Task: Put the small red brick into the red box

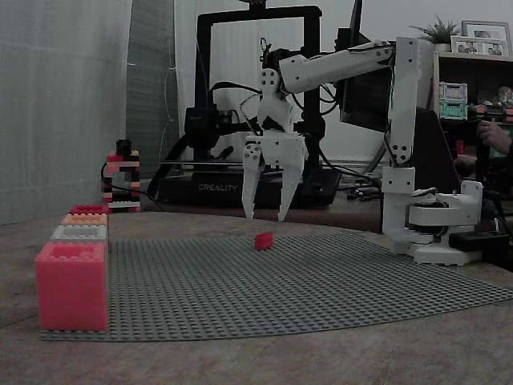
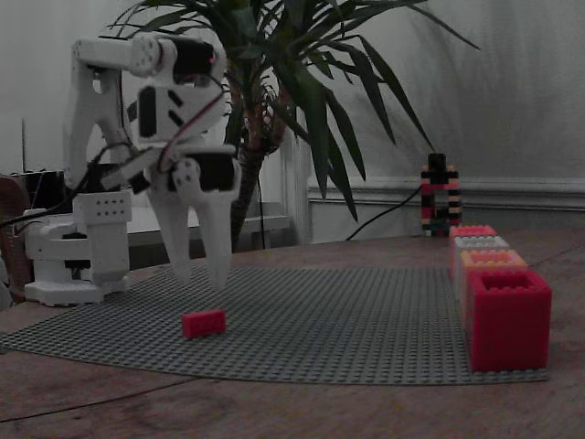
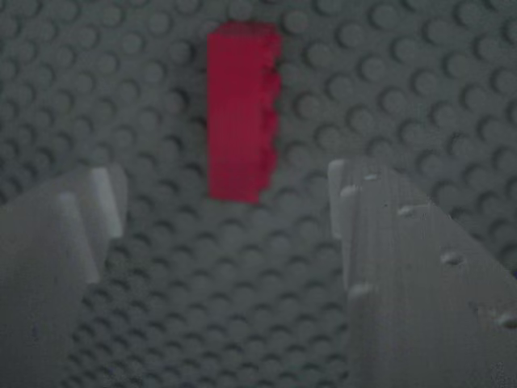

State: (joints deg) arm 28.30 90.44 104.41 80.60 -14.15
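The small red plastic brick is looking smooth; the grey studded plastic baseplate is looking rough. Both are appearing matt.

In the wrist view a small red brick lay on a grey studded plate, its long side running up and down the picture and its knobs facing right, so it lay on its side. The gripper hung above the plate with its two pale fingers spread wide, one at the lower left and one at the lower right. The brick's near end sat just beyond the gap between the tips, closer to the right-hand one, touching neither.
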